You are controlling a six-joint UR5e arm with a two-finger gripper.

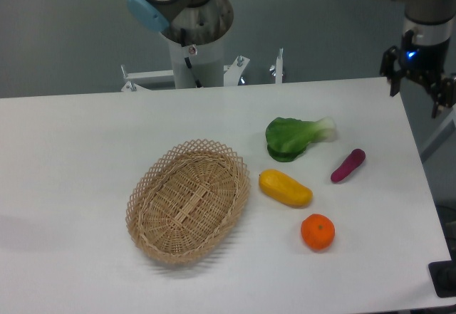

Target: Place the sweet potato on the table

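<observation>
The sweet potato (348,165), slim and magenta-purple, lies flat on the white table (78,150) at the right, pointing diagonally toward the far right. My gripper (415,99) hangs at the table's far right corner, above and behind the sweet potato and well apart from it. Its black fingers (392,72) stand spread apart with nothing between them.
An oval wicker basket (189,200) sits empty at the middle. A green bok choy (292,137), a plump yellow vegetable (285,188) and a round orange (318,231) lie left of and in front of the sweet potato. The arm's base (196,40) stands at the far edge.
</observation>
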